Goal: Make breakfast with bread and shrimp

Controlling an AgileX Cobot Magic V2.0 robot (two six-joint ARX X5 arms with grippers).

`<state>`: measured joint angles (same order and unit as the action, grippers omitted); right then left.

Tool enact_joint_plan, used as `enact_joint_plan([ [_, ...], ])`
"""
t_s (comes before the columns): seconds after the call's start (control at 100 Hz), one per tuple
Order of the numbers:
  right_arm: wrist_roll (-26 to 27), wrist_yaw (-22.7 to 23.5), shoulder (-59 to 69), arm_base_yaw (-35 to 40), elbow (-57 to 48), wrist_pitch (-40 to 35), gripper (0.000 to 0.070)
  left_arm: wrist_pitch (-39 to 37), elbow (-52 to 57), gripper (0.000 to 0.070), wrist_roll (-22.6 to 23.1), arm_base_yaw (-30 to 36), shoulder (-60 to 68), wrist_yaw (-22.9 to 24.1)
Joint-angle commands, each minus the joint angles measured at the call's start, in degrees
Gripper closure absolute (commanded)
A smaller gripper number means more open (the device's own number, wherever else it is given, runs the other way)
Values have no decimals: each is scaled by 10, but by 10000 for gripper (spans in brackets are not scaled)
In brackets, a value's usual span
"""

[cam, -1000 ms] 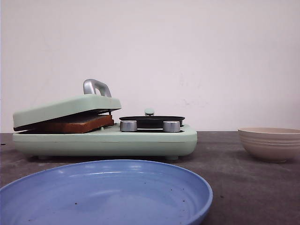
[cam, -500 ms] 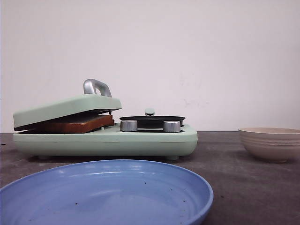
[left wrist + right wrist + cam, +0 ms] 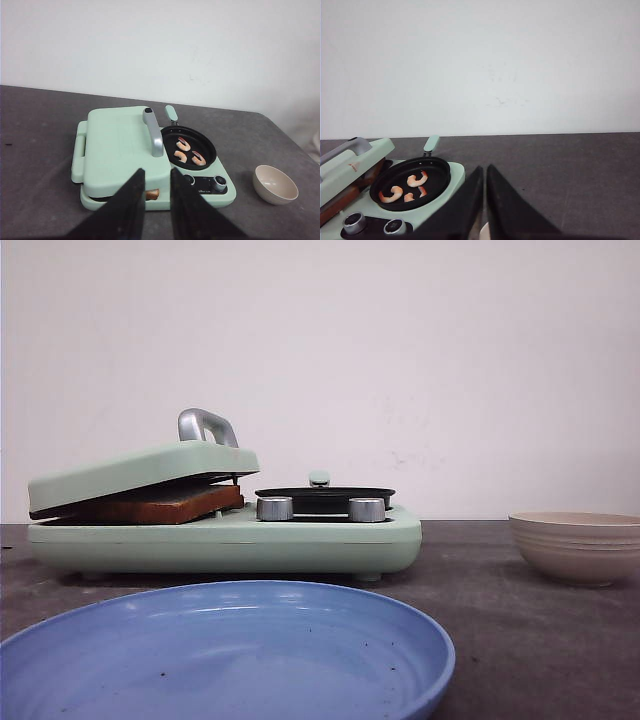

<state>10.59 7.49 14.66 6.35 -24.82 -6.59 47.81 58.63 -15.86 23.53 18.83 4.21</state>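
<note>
The left claw [image 3: 157, 200] is held up over the table [image 3: 40, 130] with a small gap between its fingers, and nothing is held. The right claw [image 3: 484, 200] is almost pressed together, also holding nothing. The bread [image 3: 165, 504] is seen under the tilted lid [image 3: 140, 468] of the green cooker [image 3: 300, 540]. Shrimp [image 3: 190, 152] lie in the black pan [image 3: 207, 145]. A blue plate [image 3: 225, 650] is seen in front, and a bowl [image 3: 575, 545] well off to the right.
</note>
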Motion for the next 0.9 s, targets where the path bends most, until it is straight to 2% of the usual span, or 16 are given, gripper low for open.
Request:
enact_joint_plan([
  [0.0,6,0,2,2,-3,6,698,-6,6,683,24,1,2,2],
  [0.08,6,0,2,2,-3,6,698,-7,6,683,69,-3,2,3],
  [0.28,5,0,2,2,-3,6,698,-8,6,683,83,-12,2,4],
  [0.34,6,0,2,2,-3,6,698,-19,-2,683,120,-12,2,12],
  [0.48,6,0,2,2,-3,6,698,-111,-77,683,188,-24,1,14],
  [0.56,6,0,2,2,-3,6,698,-183,-141,683,191,-47,1,10],
  [0.7,6,0,2,2,-3,6,698,-302,-253,683,169,-97,-8,-43],
  [0.89,6,0,2,2,-3,6,698,-381,-380,683,162,-137,-59,-44],
])
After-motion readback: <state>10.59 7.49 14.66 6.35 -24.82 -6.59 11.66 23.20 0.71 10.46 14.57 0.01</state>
